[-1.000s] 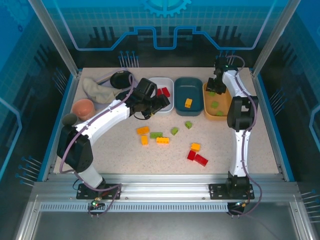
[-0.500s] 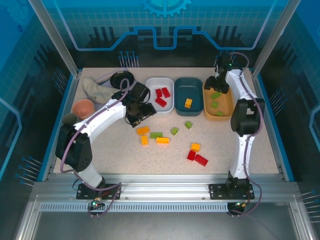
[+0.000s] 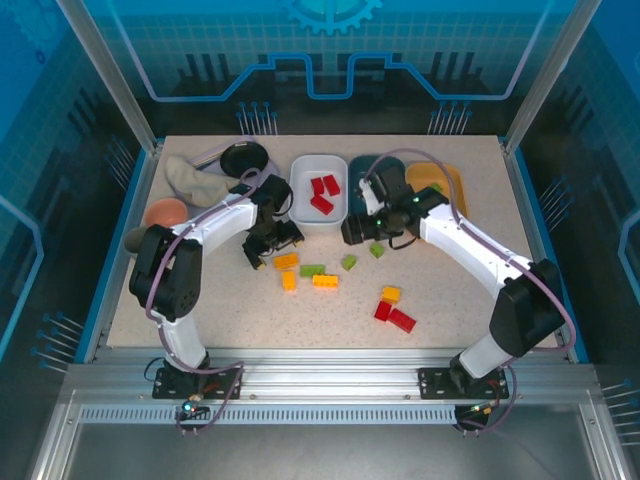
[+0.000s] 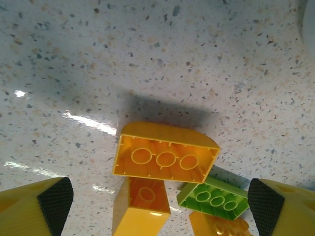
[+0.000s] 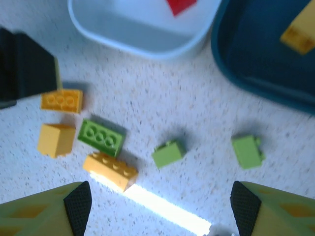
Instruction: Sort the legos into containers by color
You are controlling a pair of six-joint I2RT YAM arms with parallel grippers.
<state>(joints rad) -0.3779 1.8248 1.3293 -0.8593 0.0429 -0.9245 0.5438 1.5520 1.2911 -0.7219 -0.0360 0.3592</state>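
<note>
My left claw [image 3: 266, 247] hung open and empty low over the desk [image 3: 470, 290], its fingers [image 4: 51, 201] wide apart. A yellow lego [image 4: 166, 157] lay just ahead of them, with a green lego [image 4: 219, 199] and more yellow ones close beside it.

My right claw [image 5: 160, 206] was open and empty too, above two green bricks [image 5: 169, 153] lying apart on the desk, near the teal tray [image 5: 256, 69]. That tray held one yellow brick [image 5: 299, 32].

The white tray [image 3: 300, 178] held three red legos [image 3: 321, 204]. Two red bricks [image 3: 402, 320] and a yellow one [image 3: 391, 293] lay loose nearer my bases. My right arm partly hid the orange tray [image 3: 452, 180].
</note>
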